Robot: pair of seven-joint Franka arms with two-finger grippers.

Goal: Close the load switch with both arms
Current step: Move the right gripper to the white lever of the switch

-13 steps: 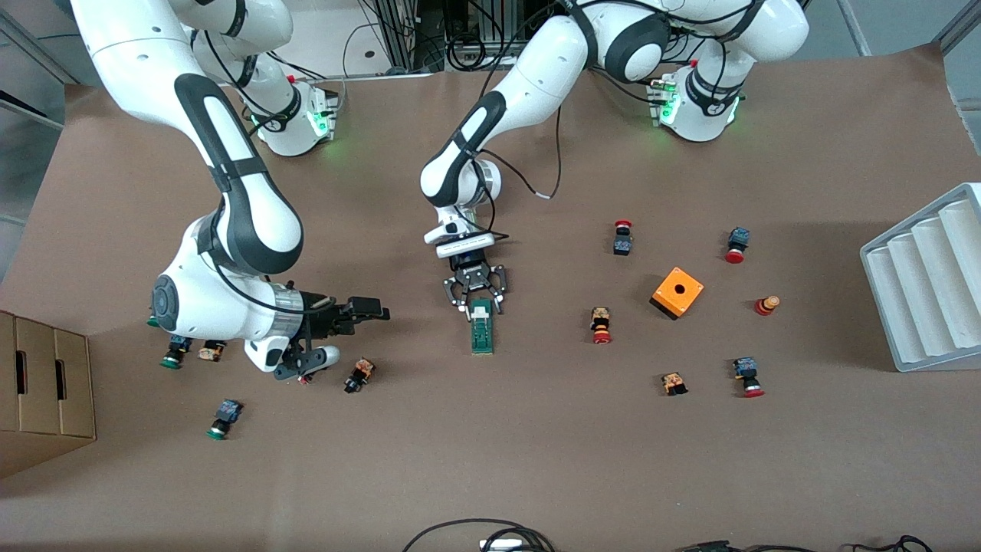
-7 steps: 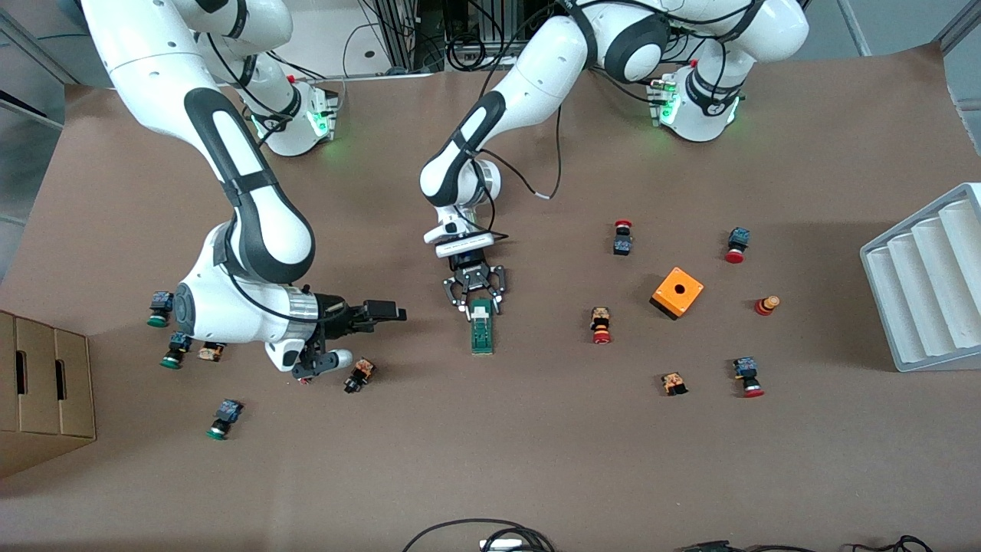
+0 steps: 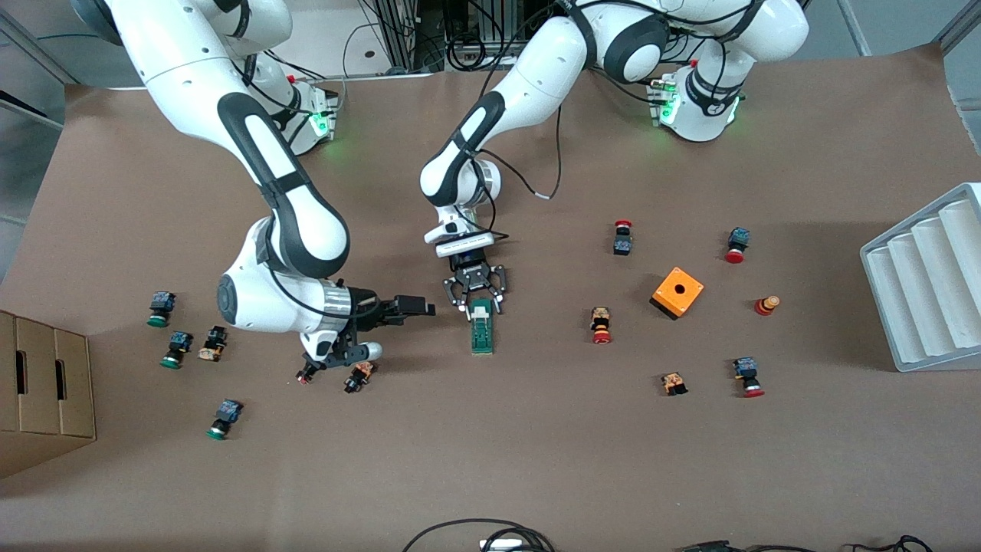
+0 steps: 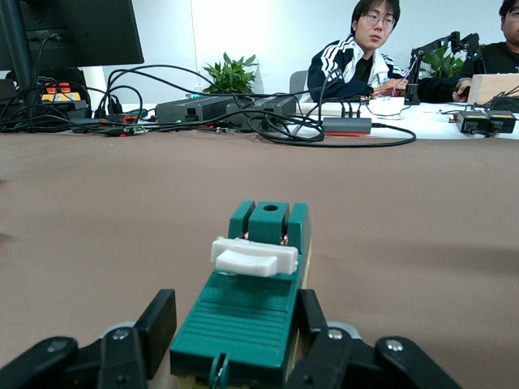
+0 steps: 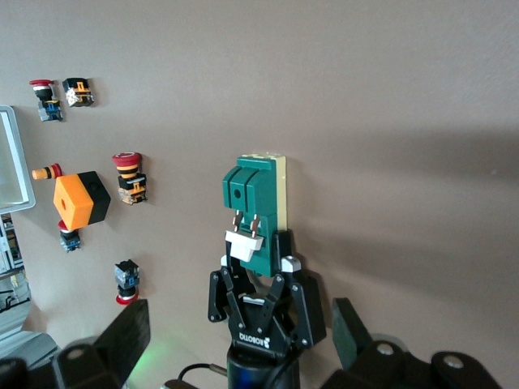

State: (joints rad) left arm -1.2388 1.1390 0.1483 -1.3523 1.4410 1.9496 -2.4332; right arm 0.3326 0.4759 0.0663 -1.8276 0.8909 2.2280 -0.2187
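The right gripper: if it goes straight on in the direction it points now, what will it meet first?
Most likely the load switch, which the left gripper holds shut at one end. The open right gripper points at it, nothing between, though its height is unclear.

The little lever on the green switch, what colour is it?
White. The lever sits across the green load switch, clearest in the left wrist view.
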